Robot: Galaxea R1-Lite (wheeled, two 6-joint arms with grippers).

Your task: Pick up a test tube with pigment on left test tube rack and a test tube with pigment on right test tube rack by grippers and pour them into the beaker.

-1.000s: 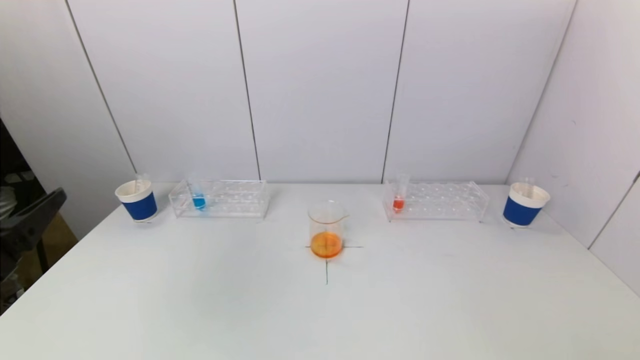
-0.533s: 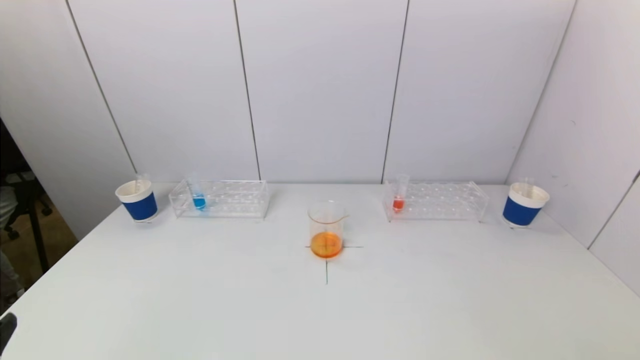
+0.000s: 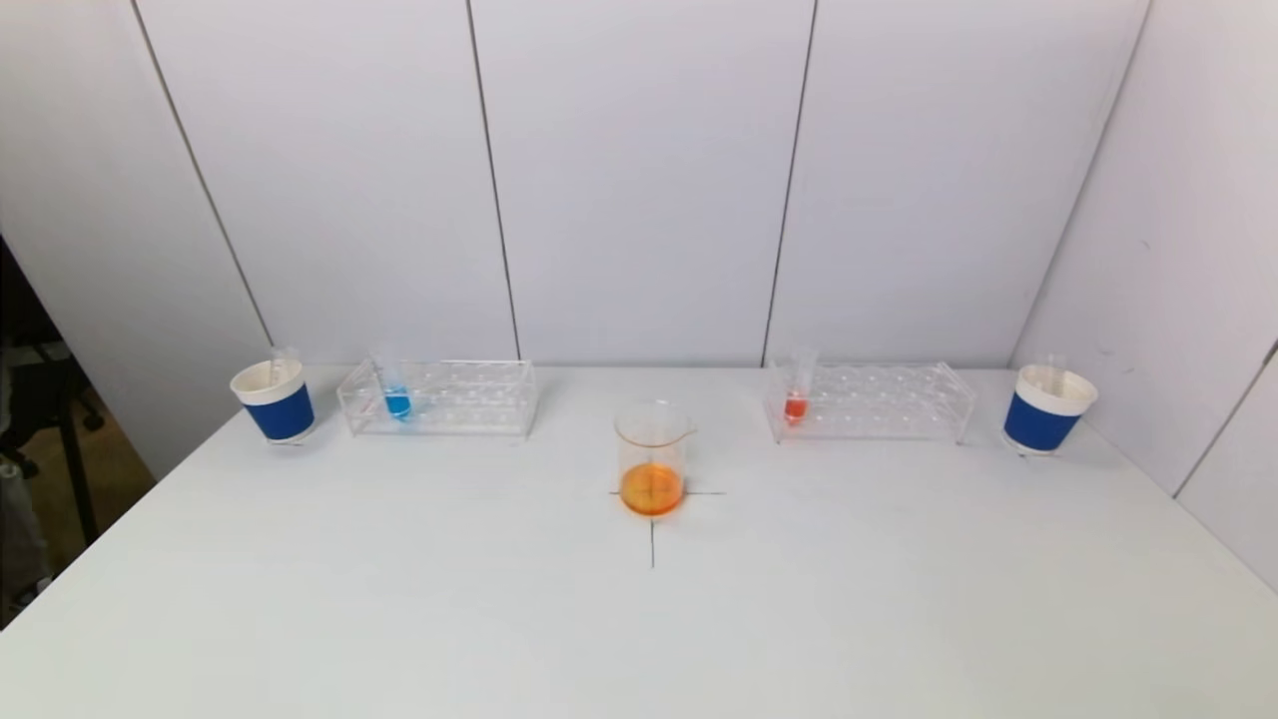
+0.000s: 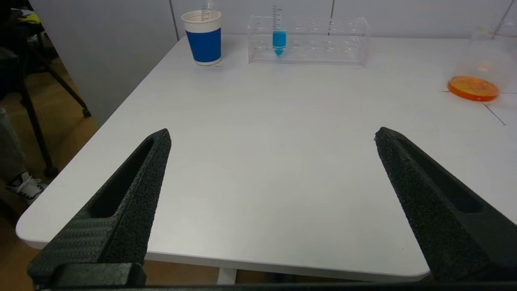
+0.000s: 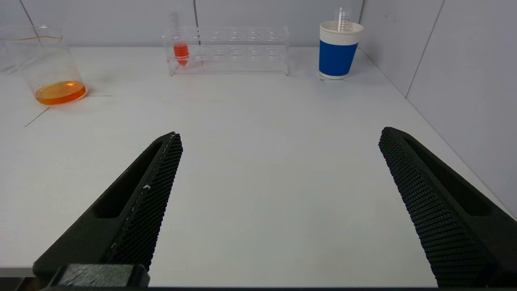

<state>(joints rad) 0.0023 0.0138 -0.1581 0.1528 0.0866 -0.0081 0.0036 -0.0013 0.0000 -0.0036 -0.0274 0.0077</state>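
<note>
A dark gripper-like part at the left edge of the head view, about 9 o'clock, 1 s ago had dropped to a small dark tip at the lower-left corner, about 8 o'clock, 0.5 s ago. That view now shows neither. The floor and a black stand leg (image 3: pixel 75 469) beside the table (image 3: pixel 639 619) are now exposed there.

Matt white table (image 3: pixel 399 599); clear glossy plastic racks (image 3: pixel 439 397); transparent glass beaker (image 3: pixel 652 439); paper cups (image 3: pixel 275 399); rough, grainy black left gripper (image 4: pixel 270 135), mesh-textured right gripper (image 5: pixel 278 137).
</note>
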